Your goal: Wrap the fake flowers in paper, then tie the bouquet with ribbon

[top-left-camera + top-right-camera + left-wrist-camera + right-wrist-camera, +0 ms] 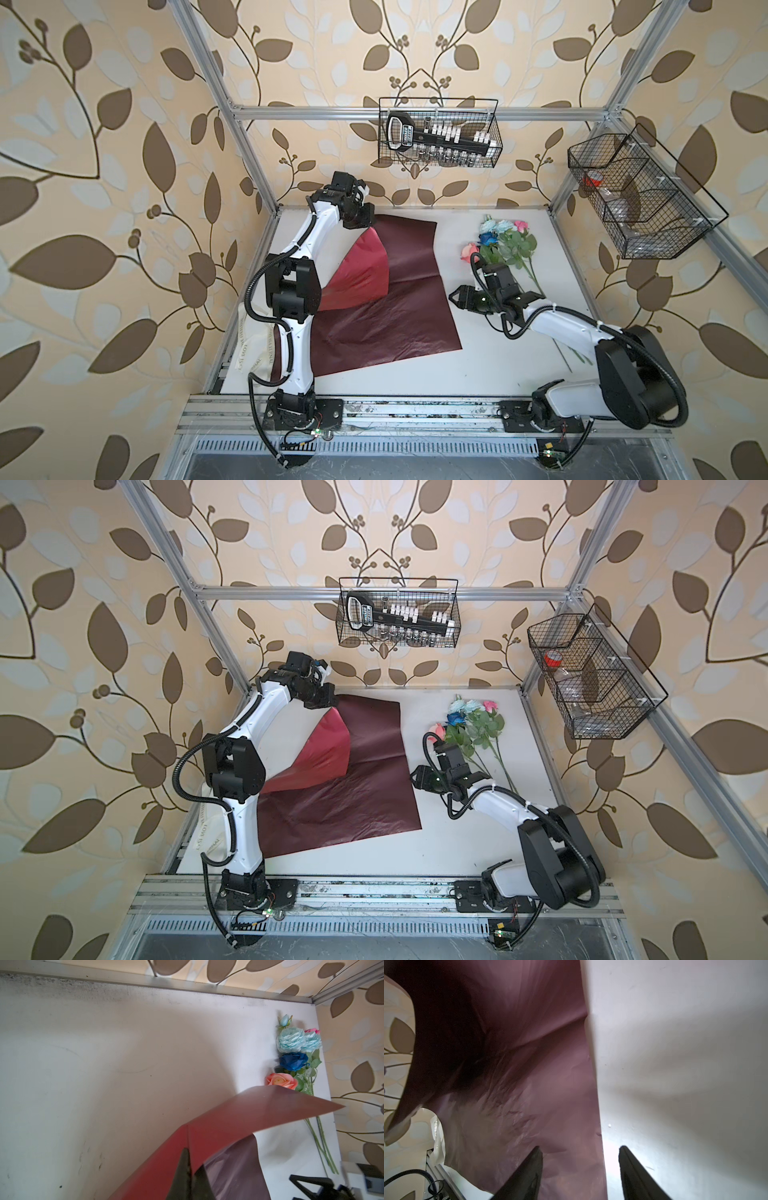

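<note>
**R:** Fingers (184, 1172) on the left gripper (192, 1157) are pinched together on the sheet (239, 1118), one on each face. We see that corner held up off the table (104, 1064).

**J:** Both top views agree. The lifted corner is at the back left, and that part of the sheet (395, 299) curls over the flat part, brighter red side up. The rest lies flat and dark.

**R:** Right side?

**J:** The right gripper (580, 1150) has its fingers (533, 1167) apart and grips nothing. One finger is over the sheet, the other over bare table, so they straddle the sheet's right edge. We can't tell if the tips touch down.

**R:** In a top view the right gripper (454, 297) points left at that edge, about halfway along it. Bouquet?

**J:** The bouquet (505, 245) lies on the table right of the sheet, apart from it and untied. Its blooms point toward the back. The stems run toward the front and pass under the right arm (561, 324). We see no gripper touching it.

**R:** The left wrist view matches. The bouquet (295, 1059) lies flat, with the pale-blue blooms nearest the back rail, then the dark-blue one, then a pink one.

**J:** We also see the ribbon (249, 353) at the front left table edge, partly under the left arm (297, 349).
</note>
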